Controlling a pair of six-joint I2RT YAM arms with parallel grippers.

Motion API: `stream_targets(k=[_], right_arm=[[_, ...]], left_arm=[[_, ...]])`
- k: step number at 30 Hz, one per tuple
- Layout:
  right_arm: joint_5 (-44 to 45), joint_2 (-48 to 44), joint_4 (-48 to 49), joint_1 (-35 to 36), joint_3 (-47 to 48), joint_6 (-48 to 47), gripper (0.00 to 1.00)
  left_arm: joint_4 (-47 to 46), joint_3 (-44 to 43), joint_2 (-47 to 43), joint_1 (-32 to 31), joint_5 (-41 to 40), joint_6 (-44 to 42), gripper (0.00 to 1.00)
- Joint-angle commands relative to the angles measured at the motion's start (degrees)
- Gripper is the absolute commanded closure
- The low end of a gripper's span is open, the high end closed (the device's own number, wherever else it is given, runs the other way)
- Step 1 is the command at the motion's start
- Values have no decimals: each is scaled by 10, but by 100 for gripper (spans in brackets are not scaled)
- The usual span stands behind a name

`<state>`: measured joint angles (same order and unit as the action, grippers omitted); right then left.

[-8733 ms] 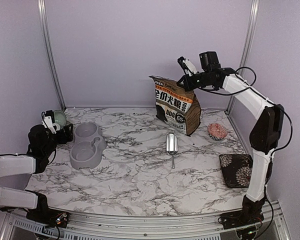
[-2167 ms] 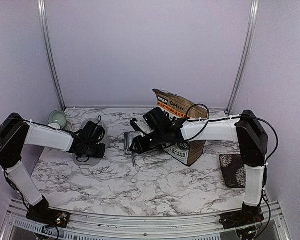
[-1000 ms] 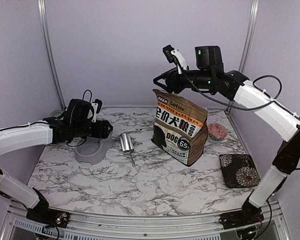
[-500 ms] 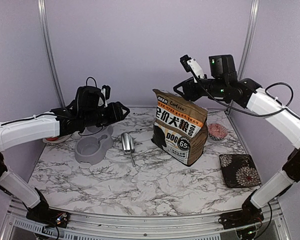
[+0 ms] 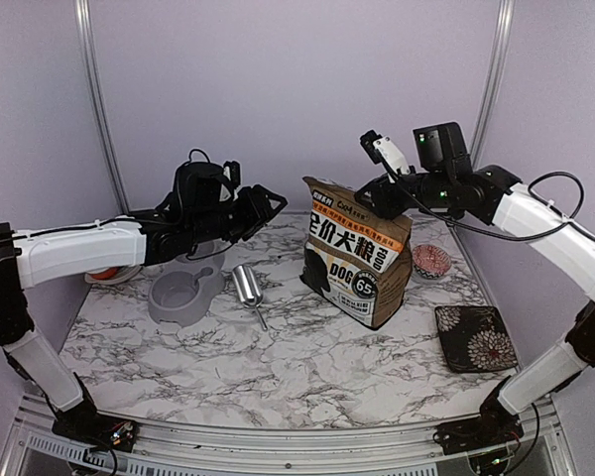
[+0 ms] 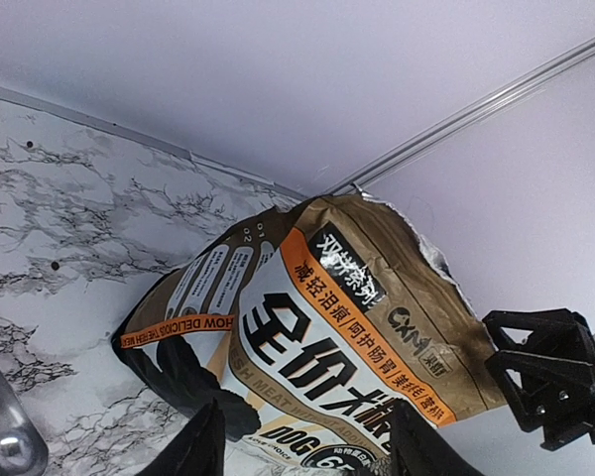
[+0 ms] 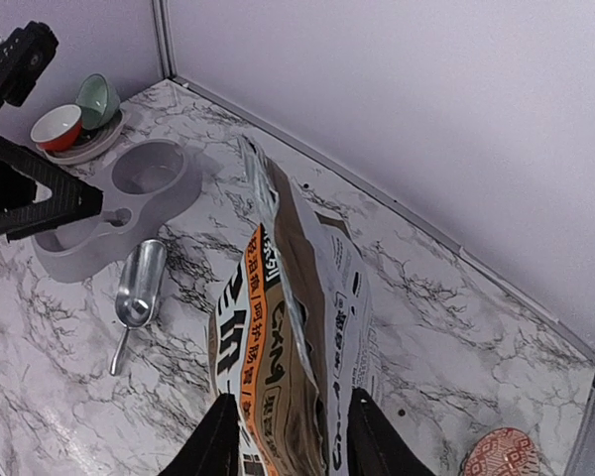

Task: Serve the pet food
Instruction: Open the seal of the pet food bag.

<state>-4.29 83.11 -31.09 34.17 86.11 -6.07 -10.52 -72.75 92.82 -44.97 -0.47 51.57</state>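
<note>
The pet food itself is hidden. The brown-and-white printed bag [image 5: 357, 253] stands upright at the middle back of the marble table, and its torn top [image 7: 296, 248] is nearly shut. My right gripper [image 5: 369, 201] hovers at the bag's top right corner. In the right wrist view it [image 7: 296, 441] is open, one finger on each side of the top edge. My left gripper [image 5: 268, 201] hangs in the air left of the bag, pointing at it. In the left wrist view it [image 6: 312, 451] is open and empty, with the bag's front [image 6: 317, 337] beyond.
A metal scoop [image 5: 246, 286] lies left of the bag, beside a grey double pet bowl [image 5: 181, 295]. Small cups [image 7: 79, 111] sit at the far left corner. A red-patterned small bowl [image 5: 430, 260] stands right of the bag, and a dark flowered mat [image 5: 468, 337] lies nearer.
My left gripper rose from over the grey bowl and swung right toward the bag. My right gripper moved level toward the front at the bag's top corner. The left jaws narrowed, and the right jaws opened partway.
</note>
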Motion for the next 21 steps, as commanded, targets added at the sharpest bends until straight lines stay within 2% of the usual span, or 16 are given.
stream_targets(k=[1, 9, 13, 21], right_arm=[[21, -17, -18, -2, -10, 0, 68], [27, -10, -25, -2, -13, -2, 83], [25, -10, -24, -2, -16, -2, 99], [11, -10, -23, -2, -27, -1, 100]], left_arm=[[-33, -21, 13, -3, 10, 17, 43], [-46, -41, 28, -7, 26, 25, 44], [-52, -46, 34, -9, 36, 29, 44], [-67, -86, 64, -18, 47, 63, 50]])
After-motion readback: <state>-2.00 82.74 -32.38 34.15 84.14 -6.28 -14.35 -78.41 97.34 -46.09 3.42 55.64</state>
